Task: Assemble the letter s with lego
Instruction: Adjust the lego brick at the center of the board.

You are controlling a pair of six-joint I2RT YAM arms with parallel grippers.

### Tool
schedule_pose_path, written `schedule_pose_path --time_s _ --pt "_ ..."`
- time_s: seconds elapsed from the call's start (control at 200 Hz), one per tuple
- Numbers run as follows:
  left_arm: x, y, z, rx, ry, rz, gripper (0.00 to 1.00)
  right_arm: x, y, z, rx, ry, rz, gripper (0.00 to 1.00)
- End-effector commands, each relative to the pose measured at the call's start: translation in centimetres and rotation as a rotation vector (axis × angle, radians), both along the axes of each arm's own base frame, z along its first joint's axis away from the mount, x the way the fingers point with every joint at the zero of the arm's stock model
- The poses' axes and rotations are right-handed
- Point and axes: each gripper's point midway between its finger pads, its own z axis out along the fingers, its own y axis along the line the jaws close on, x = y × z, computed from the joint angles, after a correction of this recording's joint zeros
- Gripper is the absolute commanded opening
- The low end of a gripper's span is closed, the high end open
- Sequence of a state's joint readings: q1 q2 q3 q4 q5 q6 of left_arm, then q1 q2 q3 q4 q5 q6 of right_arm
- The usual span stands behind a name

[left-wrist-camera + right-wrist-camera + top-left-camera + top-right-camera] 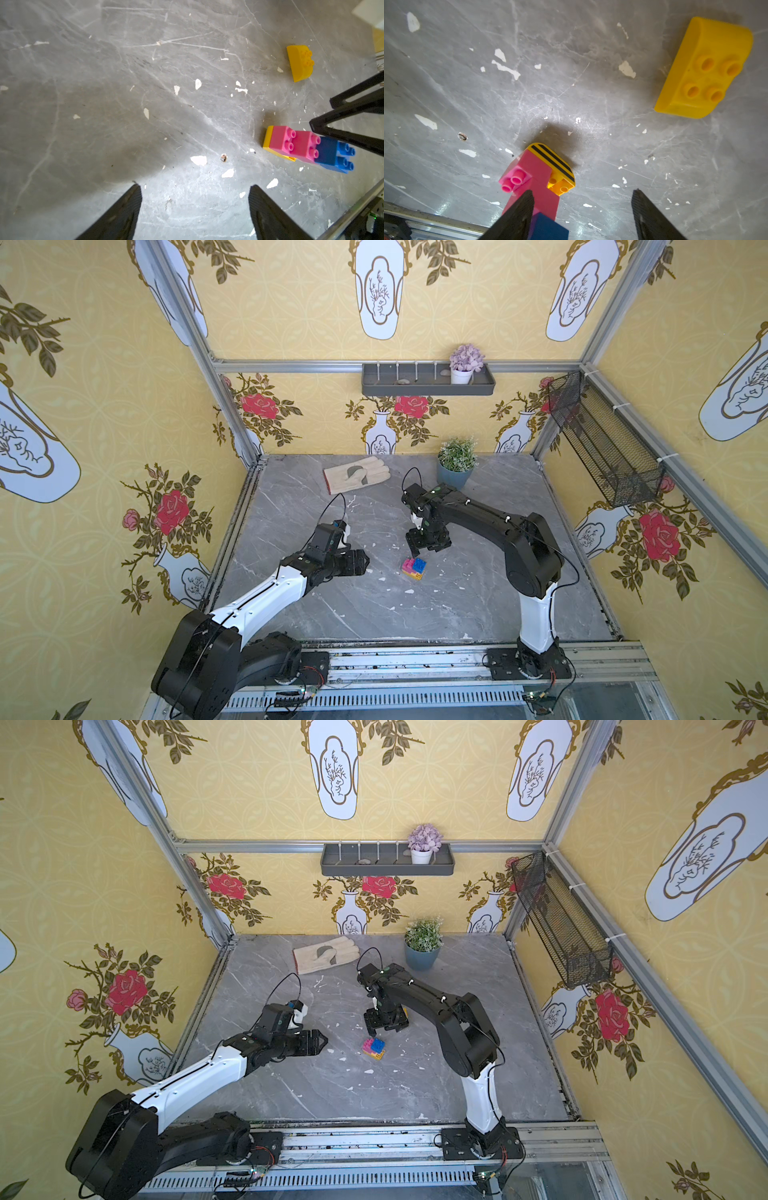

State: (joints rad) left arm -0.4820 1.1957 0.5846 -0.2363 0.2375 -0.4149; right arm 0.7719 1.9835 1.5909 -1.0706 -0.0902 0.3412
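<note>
Blocking blue brick (pixel 550 226) partly: right fingers (pixel 515 218) wide, empty | left fingers (pixel 122 214) wide, empty | loose yellow brick (pixel 704 68) unclear in top views

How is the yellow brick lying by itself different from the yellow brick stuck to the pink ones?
The lone yellow brick is plain; the joined yellow brick has black stripes. The lone one lies apart on the table with nothing attached; the joined one is partly covered by a pink brick. Both are yellow, with round studs and a curved edge.
</note>
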Motion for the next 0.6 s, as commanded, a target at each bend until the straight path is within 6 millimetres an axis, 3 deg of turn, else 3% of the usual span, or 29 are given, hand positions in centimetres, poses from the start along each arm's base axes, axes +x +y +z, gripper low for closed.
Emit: schedule_pose_path --time_s 0.0,0.15,0.22,0.3,0.44,0.595 --pt "-0.1 -2.5 1.5 0.008 -0.123 -0.197 0.84 1.4 -0.1 1.2 0.021 -0.062 -0.027 0.8" --pt "-0.5 -6.9 3.7 0.028 -0.289 -0.477 0.87 4.2 -1.1 3.4 0.13 -0.096 -0.113 0.83" --pt "-0.4 -8.1 3.7 0.027 -0.341 -0.59 0.87 4.1 -1.9 3.7 0.17 -0.079 -0.146 0.82" --pt "-0.5 -9.3 3.6 0.038 -0.373 -0.732 0.87 2.7 -2.8 3.6 0.187 -0.064 -0.165 0.82" --pt "-1.5 -10.6 2.8 0.029 -0.411 -0.954 0.86 -1.7 -4.3 1.8 0.221 0.034 -0.254 0.81" --pt "-2.1 -10.2 1.2 0.065 -0.472 -1.08 0.87 -5.5 -5.4 0.1 0.259 0.113 -0.355 0.79"
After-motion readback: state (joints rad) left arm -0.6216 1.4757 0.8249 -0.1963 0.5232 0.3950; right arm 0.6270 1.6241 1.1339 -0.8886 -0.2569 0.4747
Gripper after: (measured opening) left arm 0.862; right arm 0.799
